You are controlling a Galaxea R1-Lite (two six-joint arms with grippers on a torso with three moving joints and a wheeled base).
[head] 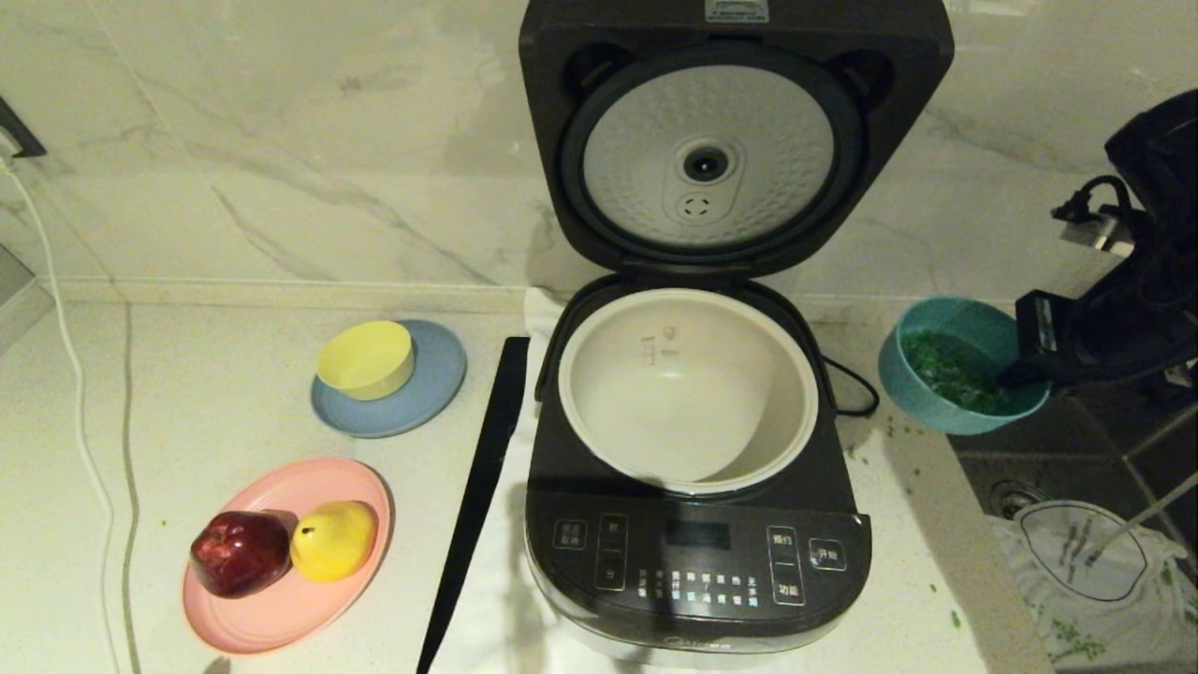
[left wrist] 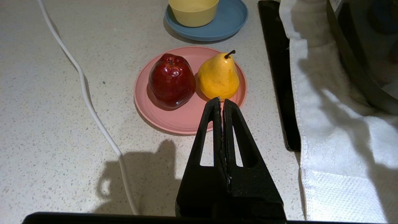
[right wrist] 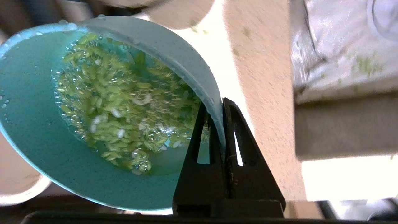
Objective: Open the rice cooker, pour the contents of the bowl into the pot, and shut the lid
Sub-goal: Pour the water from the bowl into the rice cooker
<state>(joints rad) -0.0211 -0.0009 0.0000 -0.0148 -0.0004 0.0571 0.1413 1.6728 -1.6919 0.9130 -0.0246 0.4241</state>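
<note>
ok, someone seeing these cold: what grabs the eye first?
The rice cooker at the centre of the counter, its lid swung fully up and the white pot inside empty. To its right, the right claw is pinched on the rim of the teal bowl, held up and tilted, the chopped green contents inside. The left claw hangs shut above the pink plate of fruit.

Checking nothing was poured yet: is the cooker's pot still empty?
Empty. The pot shows only bare white walls, and the green bits sit in the bowl.
</note>
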